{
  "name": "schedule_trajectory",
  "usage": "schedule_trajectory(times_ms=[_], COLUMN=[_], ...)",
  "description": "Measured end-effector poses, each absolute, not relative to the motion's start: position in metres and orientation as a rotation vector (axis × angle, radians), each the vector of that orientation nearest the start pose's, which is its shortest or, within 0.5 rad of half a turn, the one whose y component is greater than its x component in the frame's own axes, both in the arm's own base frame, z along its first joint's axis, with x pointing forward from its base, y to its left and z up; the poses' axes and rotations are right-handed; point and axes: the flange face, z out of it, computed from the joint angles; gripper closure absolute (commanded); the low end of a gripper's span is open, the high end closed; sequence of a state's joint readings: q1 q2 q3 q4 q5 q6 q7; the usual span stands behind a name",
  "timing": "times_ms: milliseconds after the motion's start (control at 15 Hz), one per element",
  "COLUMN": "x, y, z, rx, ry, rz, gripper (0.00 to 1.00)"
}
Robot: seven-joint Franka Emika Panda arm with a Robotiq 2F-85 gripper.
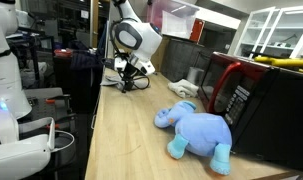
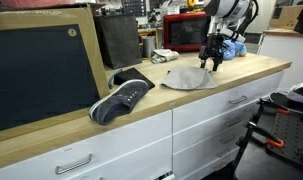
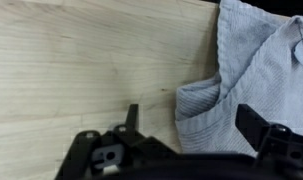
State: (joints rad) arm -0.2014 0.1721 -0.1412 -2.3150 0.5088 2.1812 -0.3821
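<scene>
The grey cloth (image 3: 256, 70) lies crumpled on the wooden counter (image 3: 81, 70). It fills the right side of the wrist view, and its folded lower edge reaches toward the middle of the frame's bottom. In an exterior view the same cloth (image 2: 189, 78) sits a little right of centre, flat on the counter near its front edge.

My pincer (image 3: 191, 128) hangs just above it, released. The two fingers (image 3: 131, 118) are spread wide at the bottom of the wrist view, with a fold of the cloth between them. Whether they touch the fabric I cannot tell.

To the lower left of the cloth in that exterior view, well apart from it, a dark sneaker (image 2: 121, 100) lies at the counter's front edge. Behind the cloth, in the upper middle of the frame, stands a red microwave (image 2: 186, 33).

A blue plush elephant (image 1: 196, 130) lies on the counter in the lower right of an exterior view, just beside the microwave and well apart from my pincer.
</scene>
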Motion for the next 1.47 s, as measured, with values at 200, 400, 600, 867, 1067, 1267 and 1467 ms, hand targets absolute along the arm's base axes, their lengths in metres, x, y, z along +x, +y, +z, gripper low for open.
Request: schedule_trajectory(times_ms=[200,400,600,867,1067,1267,1467], x=[0.468,0.471,0.475,0.481,0.487,0.499,0.512], y=[-0.149,-0.148,-0.147,-0.147,-0.150,-0.161,-0.177], z=[0.250,0.250,0.253,0.258,0.265,0.279,0.297], rx=[-2.655,-2.632,-2.606,-2.595,-2.601,-2.623,-2.660], ry=[0.457,0.489,0.511,0.519,0.504,0.465,0.427], rz=[0.196,0.167,0.141,0.118,0.088,0.011,-0.102], gripper=[0.48,0.72,0.94,0.97,0.97,0.97,0.97])
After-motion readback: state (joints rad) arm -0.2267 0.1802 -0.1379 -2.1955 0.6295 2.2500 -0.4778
